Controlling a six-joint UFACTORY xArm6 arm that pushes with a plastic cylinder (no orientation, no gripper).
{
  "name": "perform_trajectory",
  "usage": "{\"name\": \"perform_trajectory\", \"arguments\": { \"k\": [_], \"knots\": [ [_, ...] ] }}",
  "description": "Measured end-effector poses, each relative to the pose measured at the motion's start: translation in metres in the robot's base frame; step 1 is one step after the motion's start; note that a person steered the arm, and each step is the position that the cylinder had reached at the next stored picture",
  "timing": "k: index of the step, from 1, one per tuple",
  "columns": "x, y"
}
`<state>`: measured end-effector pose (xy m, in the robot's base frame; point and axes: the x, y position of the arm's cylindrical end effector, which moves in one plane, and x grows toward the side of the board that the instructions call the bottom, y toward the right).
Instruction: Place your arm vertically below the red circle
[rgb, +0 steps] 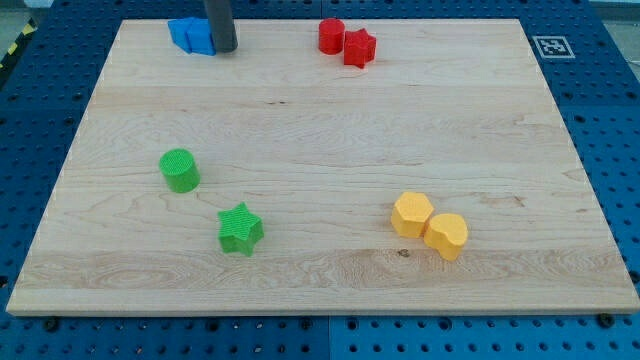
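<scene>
The red circle (331, 35) stands near the view's top, a little right of centre, touching a red star (359, 47) on its right. My tip (224, 47) is at the view's top left, well to the left of the red circle, right against the right side of blue blocks (192, 35). The rod runs up out of the view's top edge.
A green circle (180, 170) and a green star (240, 229) lie at lower left. A yellow hexagon (411, 214) and another yellow block (446, 236) touch at lower right. The wooden board (320, 130) sits on a blue pegboard; a marker tag (552, 46) is at top right.
</scene>
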<state>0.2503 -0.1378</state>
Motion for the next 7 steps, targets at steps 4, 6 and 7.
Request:
{"name": "perform_trajectory", "arguments": {
  "k": [4, 6, 7],
  "knots": [
    [0.030, 0.022],
    [0.064, 0.093],
    [0.064, 0.093]
  ]
}}
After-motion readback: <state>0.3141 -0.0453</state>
